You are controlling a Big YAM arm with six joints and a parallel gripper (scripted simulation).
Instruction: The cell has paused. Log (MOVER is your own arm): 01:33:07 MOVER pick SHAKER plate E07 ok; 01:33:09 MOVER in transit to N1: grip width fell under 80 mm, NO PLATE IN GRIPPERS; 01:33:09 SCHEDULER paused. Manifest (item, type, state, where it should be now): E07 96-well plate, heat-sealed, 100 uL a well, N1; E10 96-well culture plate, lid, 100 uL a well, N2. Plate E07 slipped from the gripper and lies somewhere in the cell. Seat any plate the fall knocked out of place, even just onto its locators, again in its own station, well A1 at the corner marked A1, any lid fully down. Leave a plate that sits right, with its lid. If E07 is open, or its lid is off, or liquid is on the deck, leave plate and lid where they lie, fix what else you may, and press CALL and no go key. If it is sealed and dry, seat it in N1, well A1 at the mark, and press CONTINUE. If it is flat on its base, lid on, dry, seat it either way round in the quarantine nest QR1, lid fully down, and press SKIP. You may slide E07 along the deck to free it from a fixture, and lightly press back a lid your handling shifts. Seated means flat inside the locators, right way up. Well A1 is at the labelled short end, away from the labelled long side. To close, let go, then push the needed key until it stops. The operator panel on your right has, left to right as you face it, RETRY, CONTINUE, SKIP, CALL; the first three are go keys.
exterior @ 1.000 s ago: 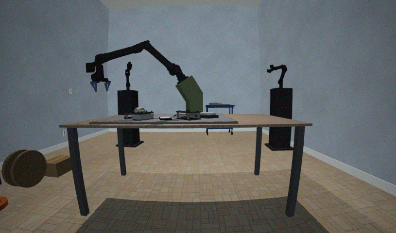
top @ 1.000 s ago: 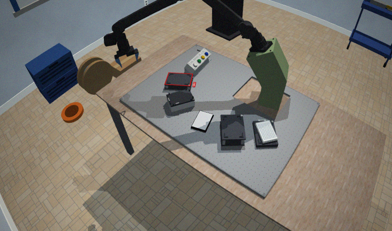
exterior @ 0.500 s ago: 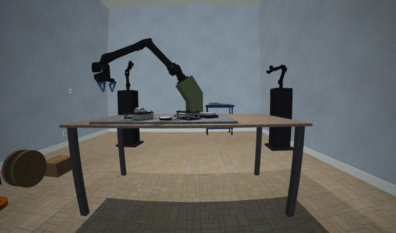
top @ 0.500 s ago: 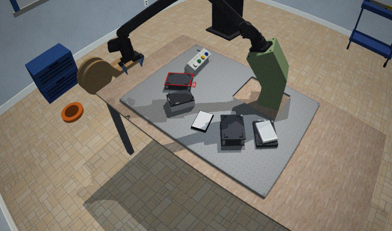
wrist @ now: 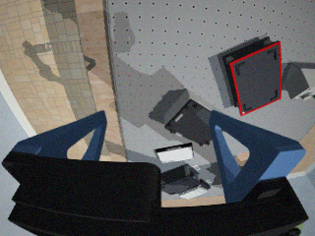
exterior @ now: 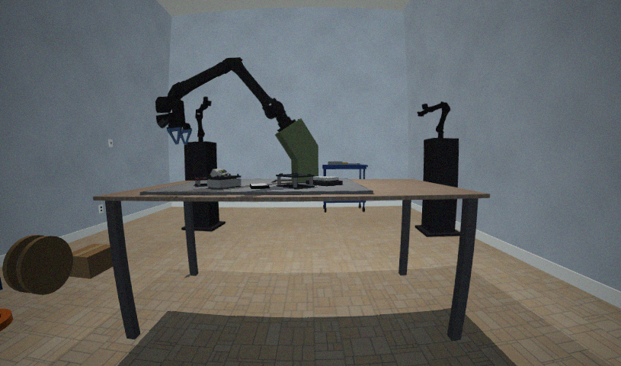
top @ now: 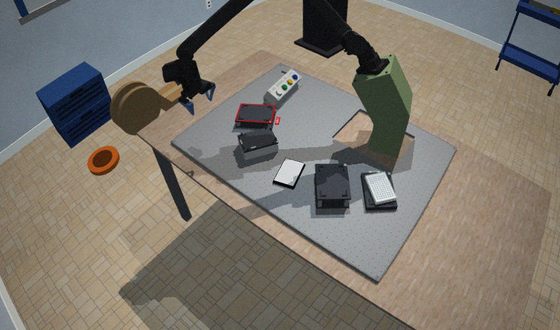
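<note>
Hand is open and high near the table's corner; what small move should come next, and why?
Probably carry the open hand in over the grey deck toward the white-topped plate lying flat beside the empty raised nest. The hand holds nothing and hangs well above the deck, so a closer look at that plate comes first.

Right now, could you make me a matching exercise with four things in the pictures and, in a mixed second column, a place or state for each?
Things:
1 gripper
2 white-topped plate
3 well plate
4 red-framed nest

Places or states:
a askew on a dark nest
b beside the key panel
c jaws open, holding nothing
d flat on the grey deck

Pairs: 1-c, 2-d, 3-a, 4-b
</note>
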